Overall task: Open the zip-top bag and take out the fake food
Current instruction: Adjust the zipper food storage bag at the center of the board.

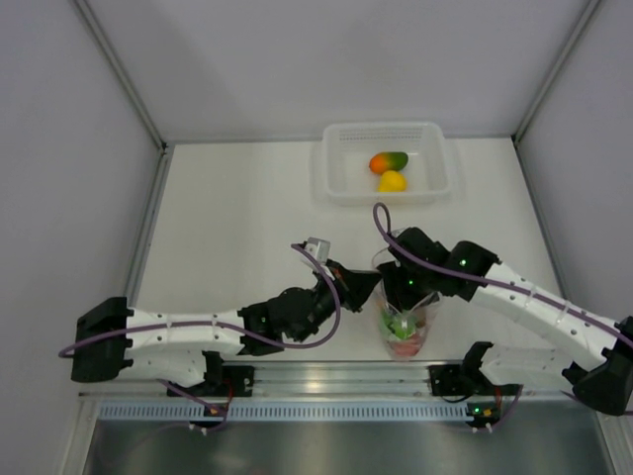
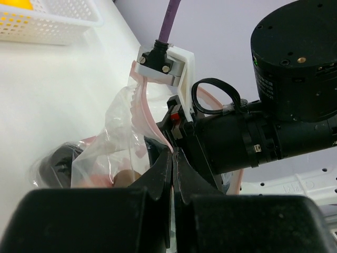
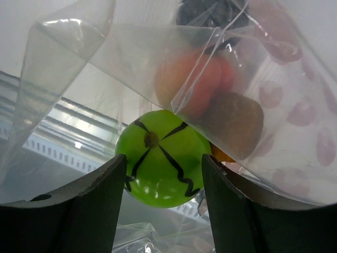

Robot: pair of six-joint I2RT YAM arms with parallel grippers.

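The clear zip-top bag [image 1: 407,332] stands open near the table's front edge, between the two arms. My left gripper [image 1: 362,285] is shut on the bag's pink-red zip strip [image 2: 143,110] and holds that edge up. My right gripper [image 1: 403,305] reaches down into the bag's mouth. In the right wrist view its fingers [image 3: 100,184] close on both sides of a green fruit with black marks [image 3: 158,158]. Behind the bag's film [image 3: 68,79] lie a peach-orange fruit [image 3: 192,84], a brown one [image 3: 234,124] and a dark one [image 3: 210,13].
A white plastic tray [image 1: 336,188] stands at the back of the table. It holds the orange-green mango [image 1: 389,161] and a yellow fruit [image 1: 393,181]. The right arm's wrist [image 2: 284,105] is close in front of the left gripper. A metal rail [image 1: 326,376] runs along the front edge.
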